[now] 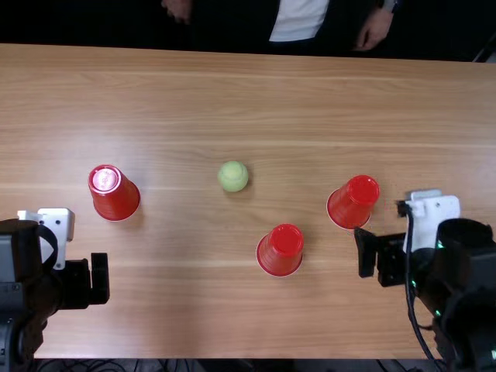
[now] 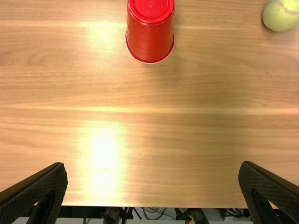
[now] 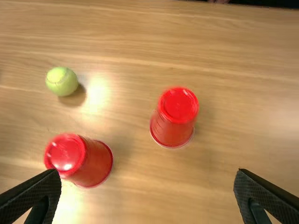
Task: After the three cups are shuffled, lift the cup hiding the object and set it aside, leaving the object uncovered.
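At the desk's (image 1: 248, 93) near edge the left arm waits while the right arm moves: the left pincer (image 2: 150, 168) is spread wide over bare wood, and the right pincer (image 3: 147, 173) is equally wide, neither holding anything. Nearest to them stands the middle cup (image 1: 280, 249), then the right cup (image 1: 354, 201) just beside the right arm, then the left cup (image 1: 113, 192), all mouth down. Farthest is the ball (image 1: 233, 176), lying uncovered between the cups and touching none. The cups look like thin plastic, so they are probably light, slick and quick to buckle. A gentle grip across the side wall near the upturned base would suit. The ball would likely roll if nudged. The count is three red cups, one yellow-green ball and two pincers.
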Motion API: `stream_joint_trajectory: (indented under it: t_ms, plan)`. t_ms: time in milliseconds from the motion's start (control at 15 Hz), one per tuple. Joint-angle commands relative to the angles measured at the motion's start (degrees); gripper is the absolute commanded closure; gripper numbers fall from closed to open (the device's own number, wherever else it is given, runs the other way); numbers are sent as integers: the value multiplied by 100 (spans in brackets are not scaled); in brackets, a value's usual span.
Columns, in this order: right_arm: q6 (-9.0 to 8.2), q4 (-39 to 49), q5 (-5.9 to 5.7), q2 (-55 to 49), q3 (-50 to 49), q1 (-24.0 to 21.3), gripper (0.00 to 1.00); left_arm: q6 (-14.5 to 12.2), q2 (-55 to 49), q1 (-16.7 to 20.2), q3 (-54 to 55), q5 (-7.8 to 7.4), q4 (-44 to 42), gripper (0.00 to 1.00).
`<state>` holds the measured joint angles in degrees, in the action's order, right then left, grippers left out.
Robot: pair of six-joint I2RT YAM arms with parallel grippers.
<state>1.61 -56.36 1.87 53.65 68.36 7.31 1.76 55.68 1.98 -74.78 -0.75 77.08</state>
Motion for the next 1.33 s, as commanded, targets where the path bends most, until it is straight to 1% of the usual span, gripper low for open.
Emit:
stream_joint_trajectory:
  t_ms: [0, 67, 200, 333, 600, 733, 867, 1000, 1067, 1133, 1200, 1267]
  plan:
    - [19, -129, -60, -276, -288, -265, 0, 14, -92, -22, 148, -93, -9, 0]
    - [19, -171, -60, -531, -490, -353, 0, 3, -163, -40, 210, -93, -9, 0]
    - [-34, -182, -60, -1023, -771, -362, 0, 14, -365, -57, 377, -93, -30, 0]
    - [-45, -192, -50, -1550, -1053, -380, 0, 56, -760, -57, 693, -93, -220, 0]
    - [-55, -234, -39, -2807, -1861, -441, 0, 24, -1982, -66, 1713, -104, -589, 0]
    - [-66, -150, -60, -3440, -2265, -476, 0, 24, -2633, -57, 2222, -104, -736, 0]
    - [-55, -45, -134, -4108, -2643, -643, 0, 24, -3336, -48, 2776, -104, -1127, 0]
    - [-66, 198, -145, -4767, -3004, -652, 0, 14, -4083, -48, 3312, -93, -1432, 0]
    - [-66, 303, -197, -5004, -3171, -661, 0, 14, -4443, -31, 3585, -83, -1622, 0]
    - [-45, 441, -313, -5233, -3329, -749, 0, 14, -4768, -13, 3884, -20, -1897, 0]
    - [-45, 715, -377, -5365, -3426, -898, 0, 14, -5067, 22, 4147, 12, -2171, 0]
    - [-34, 873, -387, -5365, -3434, -933, 0, 14, -5190, 39, 4306, 23, -2350, 0]
